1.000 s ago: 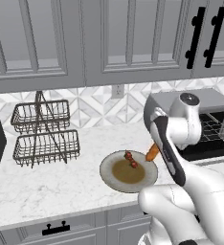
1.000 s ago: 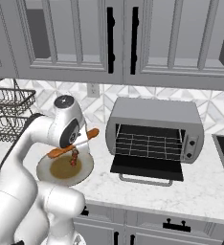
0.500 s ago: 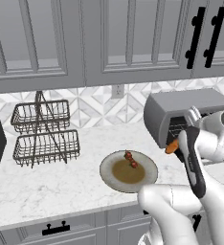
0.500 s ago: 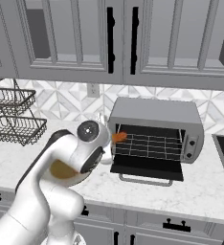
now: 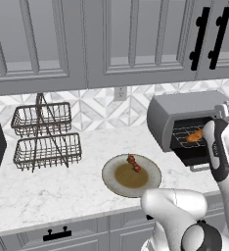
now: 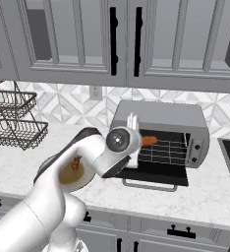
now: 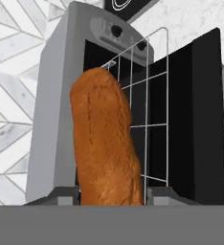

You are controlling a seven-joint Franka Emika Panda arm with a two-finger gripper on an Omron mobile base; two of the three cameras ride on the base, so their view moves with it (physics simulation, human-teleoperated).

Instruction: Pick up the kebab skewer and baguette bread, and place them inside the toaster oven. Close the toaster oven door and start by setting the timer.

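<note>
From the left base view, the baguette bread [image 5: 194, 136] sits at the mouth of the toaster oven [image 5: 185, 119], over its wire rack [image 5: 187, 133], with the white arm reaching in from the right. The kebab skewer [image 5: 133, 163] lies on the round plate [image 5: 131, 175] on the worktop [image 5: 62, 181], well apart from the oven.

From the right base view, the toaster oven door [image 6: 154, 172] hangs open and flat. The orange loaf pokes out past the arm's wrist in front of the black cavity. The skewer rests on the plate behind the arm.

In the hand view, the pincer [image 7: 111, 195] grips the middle of the baguette, which points toward the rack.
</note>
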